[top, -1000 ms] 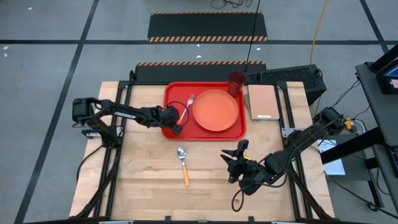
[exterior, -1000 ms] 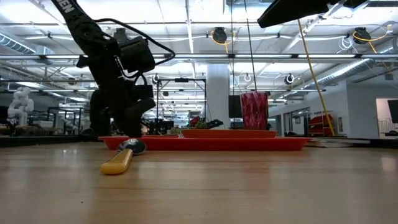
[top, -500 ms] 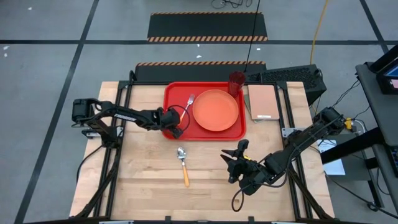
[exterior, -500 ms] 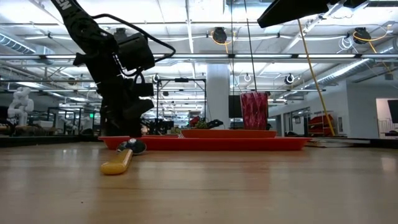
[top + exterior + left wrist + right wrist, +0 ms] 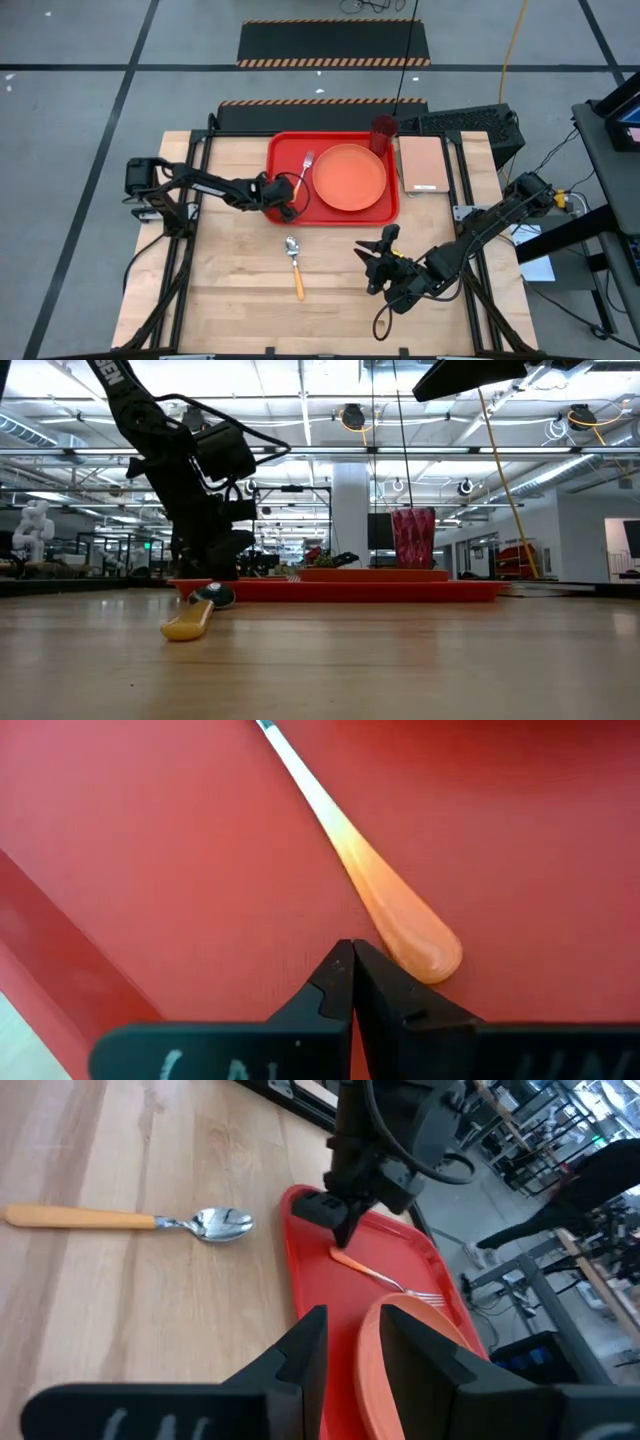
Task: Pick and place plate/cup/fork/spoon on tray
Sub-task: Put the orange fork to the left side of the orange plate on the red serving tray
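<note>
Wooden table (image 5: 240, 290) bears red tray (image 5: 283, 150); spoon (image 5: 293, 262) off tray.

Wooden table (image 5: 230, 290) on a grey floor marked with dark lines. Tan-pink pad (image 5: 423, 164) at the table's far right edge. Two black mats with orange-striped edges (image 5: 333, 44) beyond the table. Yellow cable (image 5: 512, 40) crossing the floor. Person in dark clothing (image 5: 560, 1195) in the background.
</note>
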You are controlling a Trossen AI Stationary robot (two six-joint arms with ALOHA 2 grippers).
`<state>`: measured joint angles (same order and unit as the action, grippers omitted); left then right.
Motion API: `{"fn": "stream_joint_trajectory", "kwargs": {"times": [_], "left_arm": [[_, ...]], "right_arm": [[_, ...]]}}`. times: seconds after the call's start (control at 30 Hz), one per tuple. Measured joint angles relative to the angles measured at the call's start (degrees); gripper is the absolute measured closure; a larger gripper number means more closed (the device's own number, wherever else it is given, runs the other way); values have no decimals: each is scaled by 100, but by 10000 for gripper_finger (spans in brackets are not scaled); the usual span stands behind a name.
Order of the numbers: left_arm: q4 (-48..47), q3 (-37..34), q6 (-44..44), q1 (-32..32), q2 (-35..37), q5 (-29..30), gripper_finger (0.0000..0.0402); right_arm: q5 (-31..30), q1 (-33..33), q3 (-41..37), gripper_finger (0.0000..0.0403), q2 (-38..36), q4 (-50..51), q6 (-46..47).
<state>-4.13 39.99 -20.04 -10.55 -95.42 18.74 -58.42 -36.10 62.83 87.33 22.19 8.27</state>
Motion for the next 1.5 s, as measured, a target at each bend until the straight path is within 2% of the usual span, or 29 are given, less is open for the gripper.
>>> {"fn": "stream_joint_trajectory", "kwargs": {"times": [1.27, 1.5], "left_arm": [[639, -20, 401, 660, -67, -298, 393], [1391, -17, 508, 608, -447, -263, 398]], "right_arm": [[5, 0, 0, 316, 0, -1, -4], [6, 0, 0, 316, 0, 1, -4]]}}
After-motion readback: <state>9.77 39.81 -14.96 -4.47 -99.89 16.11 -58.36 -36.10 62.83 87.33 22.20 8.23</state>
